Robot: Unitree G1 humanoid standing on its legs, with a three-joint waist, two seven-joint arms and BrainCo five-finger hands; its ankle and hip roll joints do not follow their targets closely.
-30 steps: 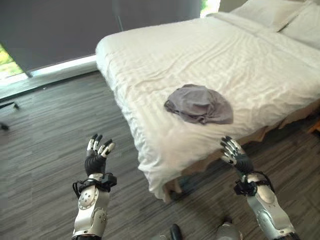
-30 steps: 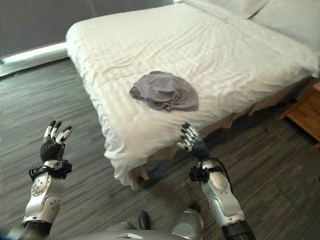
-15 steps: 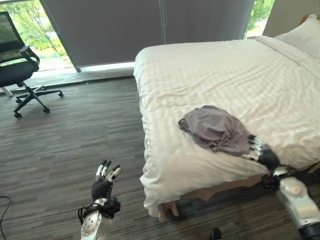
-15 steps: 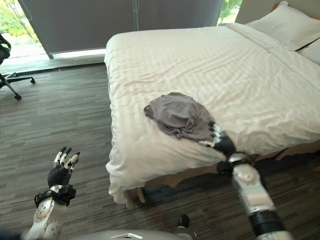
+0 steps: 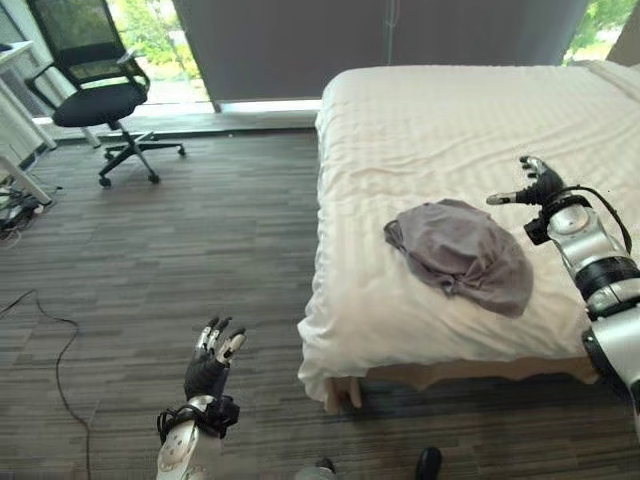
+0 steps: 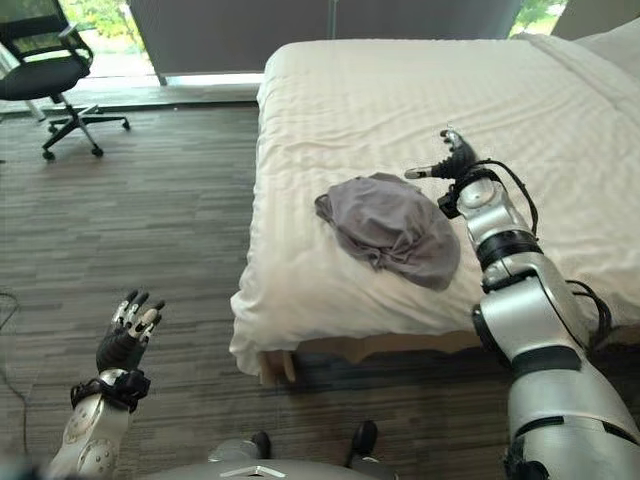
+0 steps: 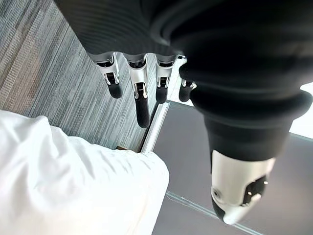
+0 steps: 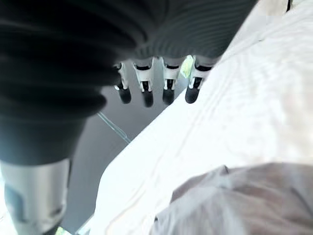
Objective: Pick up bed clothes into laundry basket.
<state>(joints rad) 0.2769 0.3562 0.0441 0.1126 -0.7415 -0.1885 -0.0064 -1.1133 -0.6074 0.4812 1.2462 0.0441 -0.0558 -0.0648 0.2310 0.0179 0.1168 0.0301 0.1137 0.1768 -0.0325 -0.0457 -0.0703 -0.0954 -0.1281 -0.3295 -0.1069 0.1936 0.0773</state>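
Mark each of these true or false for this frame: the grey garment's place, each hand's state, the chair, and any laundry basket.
1. The crumpled grey garment lies on the white-sheeted bed. True.
2. The right hand grips the garment. False: it is open, above the sheet beside the garment, holding nothing.
3. The left hand is open over the dark wood-plank floor. True.
4. A black wheeled office chair stands by the window. True.
5. A laundry basket sits on the bed. False: the bed carries just the garment.
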